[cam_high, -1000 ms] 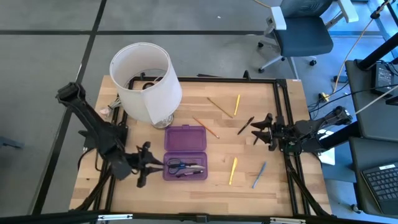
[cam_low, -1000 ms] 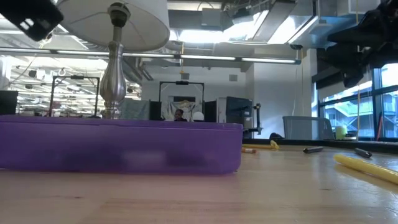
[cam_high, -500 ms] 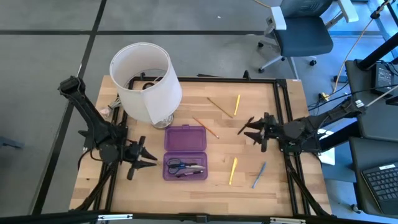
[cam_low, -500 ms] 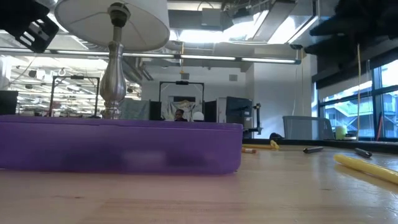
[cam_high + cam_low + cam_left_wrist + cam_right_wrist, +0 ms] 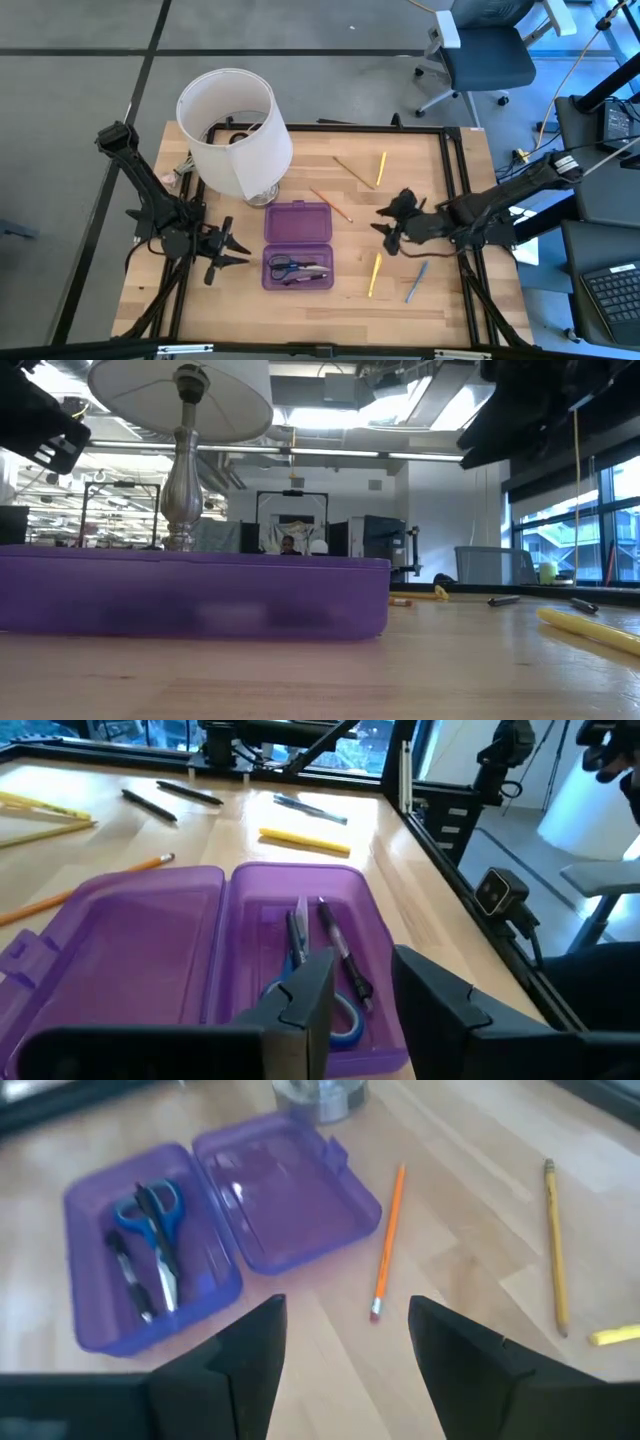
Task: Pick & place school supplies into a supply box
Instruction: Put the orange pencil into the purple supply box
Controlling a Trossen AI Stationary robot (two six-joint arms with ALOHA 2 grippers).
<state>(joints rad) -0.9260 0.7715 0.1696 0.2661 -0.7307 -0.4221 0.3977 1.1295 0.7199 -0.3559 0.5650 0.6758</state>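
Note:
The purple supply box (image 5: 298, 246) lies open on the table, its lid (image 5: 285, 1190) folded flat toward the far edge. In its tray lie the blue-handled scissors (image 5: 297, 960) and a dark pen (image 5: 343, 958). My left gripper (image 5: 228, 250) hovers open just left of the box, empty. My right gripper (image 5: 390, 226) hovers open to the right of the box, empty. Lying flat on the table are an orange pencil (image 5: 387, 1245), a wooden pencil (image 5: 553, 1245), two yellow markers (image 5: 375, 273) (image 5: 381, 168) and a grey-blue pen (image 5: 416, 281).
A lamp with a big white shade (image 5: 236, 132) stands on the table's far left, its silver base (image 5: 320, 1095) just beyond the box lid. Dark pens (image 5: 503, 600) lie far right. A black frame (image 5: 455, 180) edges the table.
My left gripper has drawn back from over the box tray toward the table's left edge and now keeps still. My right gripper has travelled from the table's right side toward the left and slightly nearer, closing on the box. The box and supplies have not moved.

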